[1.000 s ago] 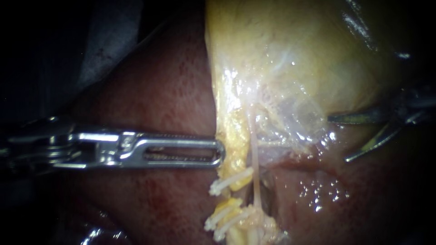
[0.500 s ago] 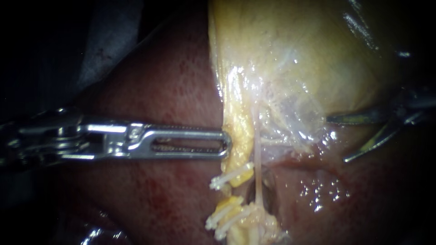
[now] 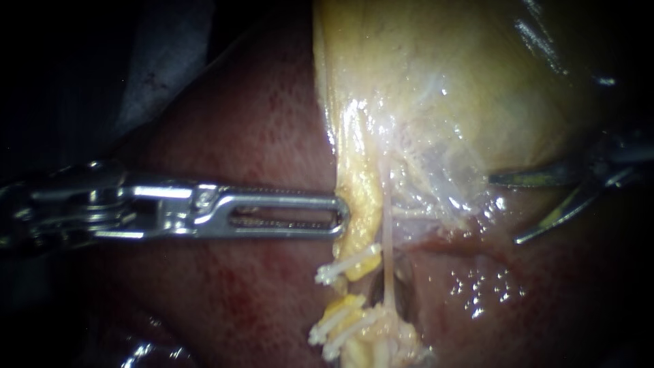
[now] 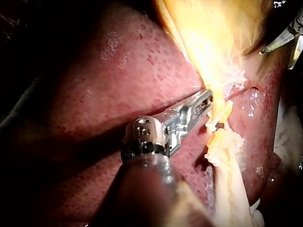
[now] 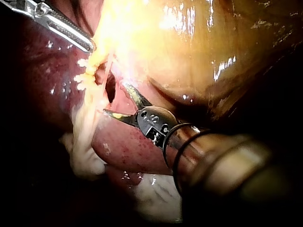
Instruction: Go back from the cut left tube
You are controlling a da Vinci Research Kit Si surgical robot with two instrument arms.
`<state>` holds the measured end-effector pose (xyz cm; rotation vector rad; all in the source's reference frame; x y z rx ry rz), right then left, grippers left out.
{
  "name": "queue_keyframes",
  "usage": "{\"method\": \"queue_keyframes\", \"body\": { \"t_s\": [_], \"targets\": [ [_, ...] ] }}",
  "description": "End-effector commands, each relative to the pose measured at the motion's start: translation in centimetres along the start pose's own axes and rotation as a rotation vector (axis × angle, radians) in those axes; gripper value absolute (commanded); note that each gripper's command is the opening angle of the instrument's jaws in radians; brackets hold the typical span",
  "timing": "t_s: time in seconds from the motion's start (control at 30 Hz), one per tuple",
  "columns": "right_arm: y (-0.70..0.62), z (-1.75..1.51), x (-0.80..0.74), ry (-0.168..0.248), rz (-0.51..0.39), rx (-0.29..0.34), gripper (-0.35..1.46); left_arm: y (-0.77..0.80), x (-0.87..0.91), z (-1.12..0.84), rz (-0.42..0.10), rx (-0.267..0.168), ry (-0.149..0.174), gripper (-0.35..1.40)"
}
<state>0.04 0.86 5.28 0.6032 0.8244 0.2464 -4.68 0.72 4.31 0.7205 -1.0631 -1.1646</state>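
Observation:
The left tube is a yellow stump, cut in two. A white clip [image 3: 346, 266] sits on its upper end and white clips [image 3: 340, 328] on its lower end, with a gap between them. Beside it a thin pale right tube [image 3: 387, 252] runs whole. My left instrument [image 3: 343, 218] comes in from the left with slotted jaws lying together, their tip against the yellow tissue edge just above the upper clip [image 4: 218, 113]. My right instrument [image 3: 505, 209] stands well to the right of the tubes with its curved jaws apart, holding nothing; in its own wrist view [image 5: 116, 99] they gape near the tubes.
The yellow gallbladder [image 3: 463, 82] hangs above the tubes with a filmy membrane [image 3: 443, 170] at its base. Dark red liver [image 3: 238, 136] lies under both instruments. White gauze [image 5: 156, 194] lies below the liver's edge.
My left instrument has shifted a little right and up, and the yellow tissue edge at its tip moved right with it. The right instrument has held still.

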Motion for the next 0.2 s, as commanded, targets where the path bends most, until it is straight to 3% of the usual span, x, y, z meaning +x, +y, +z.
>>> {"method": "queue_keyframes", "body": {
  "t_s": [0.03,0.2],
  "targets": [
    [0.0,0.0,0.0,0.0,0.0,0.0,0.86,0.0,0.0,0.0,0.0,0.0,0.0,-0.35],
    [0.0,0.0,0.0,0.0,0.0,0.0,0.86,0.0,0.0,0.0,0.0,-0.001,0.0,-0.35]
  ]
}}
